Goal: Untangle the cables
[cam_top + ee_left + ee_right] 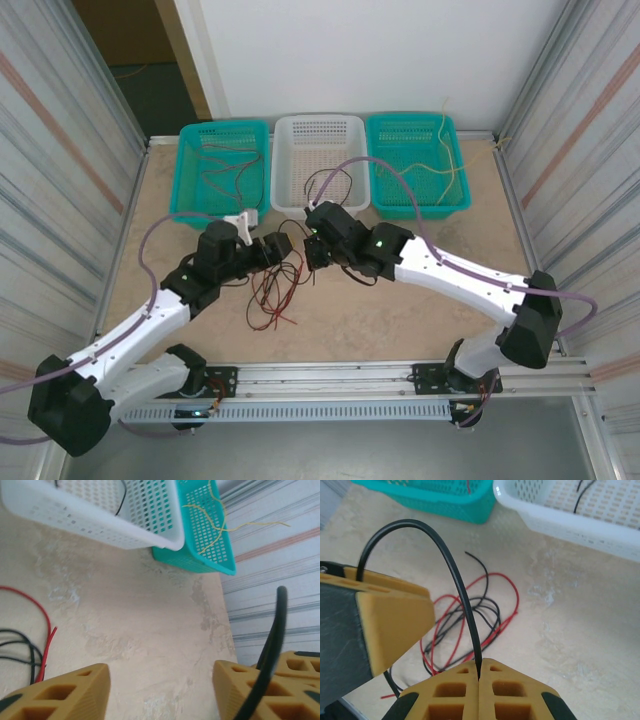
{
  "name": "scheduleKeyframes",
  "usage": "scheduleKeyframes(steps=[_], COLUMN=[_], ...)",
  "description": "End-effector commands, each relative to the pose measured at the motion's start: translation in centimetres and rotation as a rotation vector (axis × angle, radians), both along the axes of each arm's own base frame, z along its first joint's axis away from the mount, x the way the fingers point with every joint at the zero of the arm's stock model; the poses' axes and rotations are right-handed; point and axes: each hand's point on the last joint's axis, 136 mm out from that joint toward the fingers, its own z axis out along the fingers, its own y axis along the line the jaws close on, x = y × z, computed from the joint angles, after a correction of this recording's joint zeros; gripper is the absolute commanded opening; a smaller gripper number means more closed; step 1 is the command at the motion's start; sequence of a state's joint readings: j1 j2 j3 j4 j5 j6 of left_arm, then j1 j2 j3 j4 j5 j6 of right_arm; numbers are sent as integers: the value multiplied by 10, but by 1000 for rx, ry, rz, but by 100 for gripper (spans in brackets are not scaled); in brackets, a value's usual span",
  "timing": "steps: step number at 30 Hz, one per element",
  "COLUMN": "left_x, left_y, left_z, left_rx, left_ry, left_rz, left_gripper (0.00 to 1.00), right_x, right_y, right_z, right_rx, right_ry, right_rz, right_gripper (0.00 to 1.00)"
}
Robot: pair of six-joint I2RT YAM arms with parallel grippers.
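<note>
**A walled-in robot test cell, lab-style**

A left arm [130, 335] and a right arm [450, 275] are bolted to an aluminium rail [340, 375] at six o'clock of a tan tabletop [420, 320]. Corrugated metal panels [60, 180] stand at three and nine o'clock. At twelve o'clock, a white basket [320, 118] sits between two teal baskets [225, 124]. Loose cables [272, 295] lie at the centre.

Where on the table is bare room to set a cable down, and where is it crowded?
Free: the table between the right arm and the right teal basket; also between the cables and the right arm. Crowded: around the cables.
</note>
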State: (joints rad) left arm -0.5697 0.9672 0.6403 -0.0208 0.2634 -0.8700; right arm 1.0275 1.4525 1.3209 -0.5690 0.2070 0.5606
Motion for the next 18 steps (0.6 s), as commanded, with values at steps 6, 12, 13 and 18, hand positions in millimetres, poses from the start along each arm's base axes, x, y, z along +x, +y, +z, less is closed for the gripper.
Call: scheduleKeyframes(steps=[6, 12, 13, 18], left_x=[1, -10, -13, -33], left_y=[-16, -23, -25, -41], left_z=[39, 34, 32, 20], left_rx=[-33, 113, 151, 228], left_ry=[-131, -151, -161, -152], left_rz=[-82, -155, -177, -319], left_gripper=[18, 0, 0, 0], right_x=[3, 23, 27, 48], right_y=[-8, -35, -41, -65], right_z=[25, 30, 33, 49], right_rx=[12, -93, -107, -173], right_ry=[-81, -146, -159, -224], right_rz=[-10, -108, -123, -192], right_gripper=[0, 0, 0, 9])
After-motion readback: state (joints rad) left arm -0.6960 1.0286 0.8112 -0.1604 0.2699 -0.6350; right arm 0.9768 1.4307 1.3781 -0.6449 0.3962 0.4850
